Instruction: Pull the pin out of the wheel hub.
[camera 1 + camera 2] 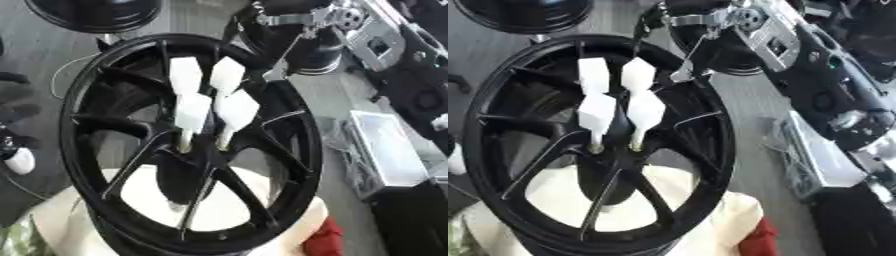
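Left eye view: wheel hub [197,160] flat on cream cushion [61,220]; four white-headed pins [193,112] stand in its centre. My right arm [815,85] reaches in; hand in view, wide open. Advice: grip one head, draw straight outward.

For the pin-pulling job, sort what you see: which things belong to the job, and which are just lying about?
Belong to the job:
black wheel hub
white-headed pins standing in its centre
right arm, reaching in from the upper right

Just lying about:
second black wheel
silver tray
red item
cream cloth
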